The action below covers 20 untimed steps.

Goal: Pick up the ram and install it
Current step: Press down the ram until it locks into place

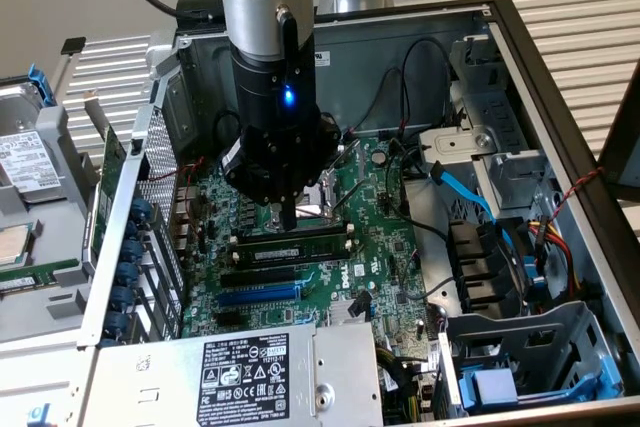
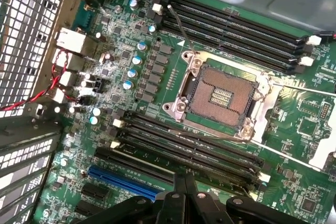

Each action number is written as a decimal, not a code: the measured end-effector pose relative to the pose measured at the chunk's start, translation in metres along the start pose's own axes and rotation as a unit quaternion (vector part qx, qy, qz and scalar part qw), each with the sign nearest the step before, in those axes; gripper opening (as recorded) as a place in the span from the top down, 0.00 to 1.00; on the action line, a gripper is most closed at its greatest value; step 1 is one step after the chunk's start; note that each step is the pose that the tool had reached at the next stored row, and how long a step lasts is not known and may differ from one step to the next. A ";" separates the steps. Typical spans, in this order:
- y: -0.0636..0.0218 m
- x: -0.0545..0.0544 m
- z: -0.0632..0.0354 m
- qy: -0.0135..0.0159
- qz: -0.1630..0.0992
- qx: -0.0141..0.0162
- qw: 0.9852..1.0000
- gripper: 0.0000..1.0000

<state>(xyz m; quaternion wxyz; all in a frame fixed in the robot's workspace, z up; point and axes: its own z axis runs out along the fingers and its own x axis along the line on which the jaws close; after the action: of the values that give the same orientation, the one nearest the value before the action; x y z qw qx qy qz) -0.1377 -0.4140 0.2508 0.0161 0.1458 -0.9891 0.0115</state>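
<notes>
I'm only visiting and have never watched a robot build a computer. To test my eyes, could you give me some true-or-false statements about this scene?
1. The long dark-green ram stick stands on edge among the black memory slots. True.
2. The robot's jaws are spread wide. False: they are shut together, just above the ram stick.
3. The square metal-framed processor socket is covered by a fan. False: it is bare.
4. The long blue slot holds a card. False: it is empty.
5. The grey metal computer case lies open, showing the green motherboard. True.
</notes>
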 end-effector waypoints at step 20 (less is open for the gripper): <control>-0.0001 0.000 0.0000 0.003 0.155 -0.005 0.988 0.90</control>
<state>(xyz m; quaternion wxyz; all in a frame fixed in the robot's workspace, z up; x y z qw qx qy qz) -0.1375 -0.4140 0.2507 0.0177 -0.0091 -0.9998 0.0089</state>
